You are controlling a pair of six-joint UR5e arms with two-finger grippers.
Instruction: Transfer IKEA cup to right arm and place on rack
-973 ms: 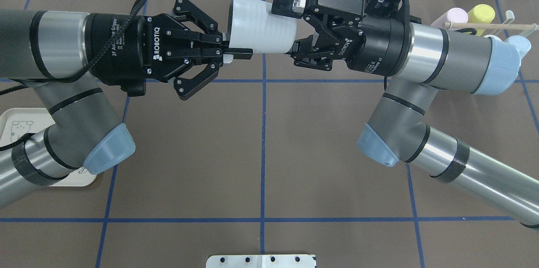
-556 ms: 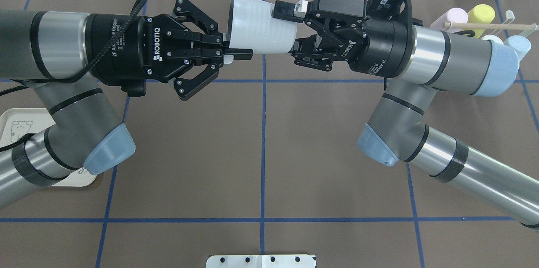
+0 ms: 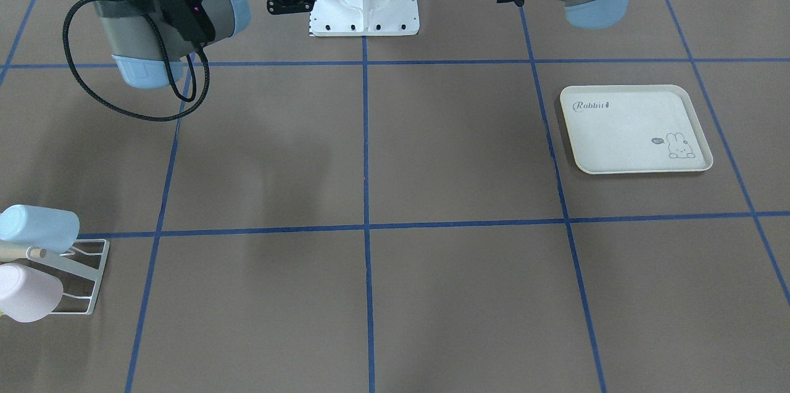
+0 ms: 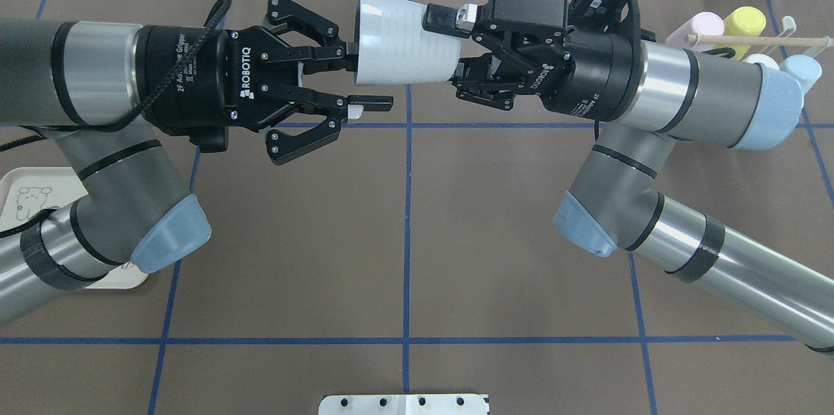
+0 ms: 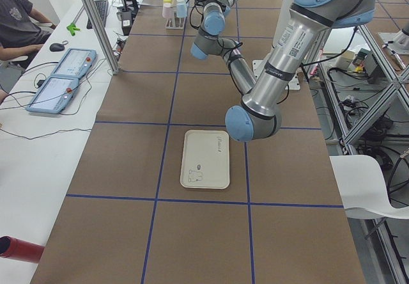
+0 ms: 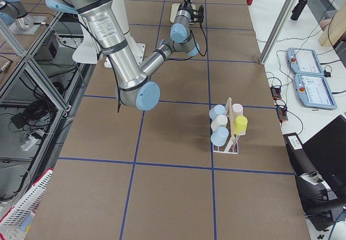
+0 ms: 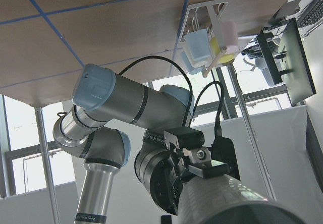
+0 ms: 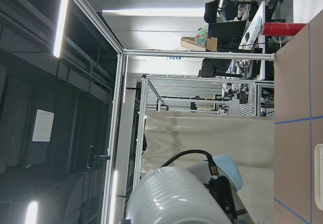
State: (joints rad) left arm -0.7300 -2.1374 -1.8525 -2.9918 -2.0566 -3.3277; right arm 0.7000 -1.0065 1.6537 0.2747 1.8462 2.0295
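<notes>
White cup [image 4: 404,50] sits clenched by its base in the right claw [image 4: 456,49]; the left claw [image 4: 361,75], released, straddles its rim. Handover looks done: next, carry it to the rack [image 3: 100,276] behind that claw.

Overhead looked down from behind; front camera faced robot; side cameras, farther, shared desk [image 5: 128,156], rack [image 6: 229,113]; wrist cameras close.

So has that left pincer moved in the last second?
Yes. In the overhead view the left pincer has opened: its lower finger has swung down toward the blue tape line, off the white cup.
</notes>
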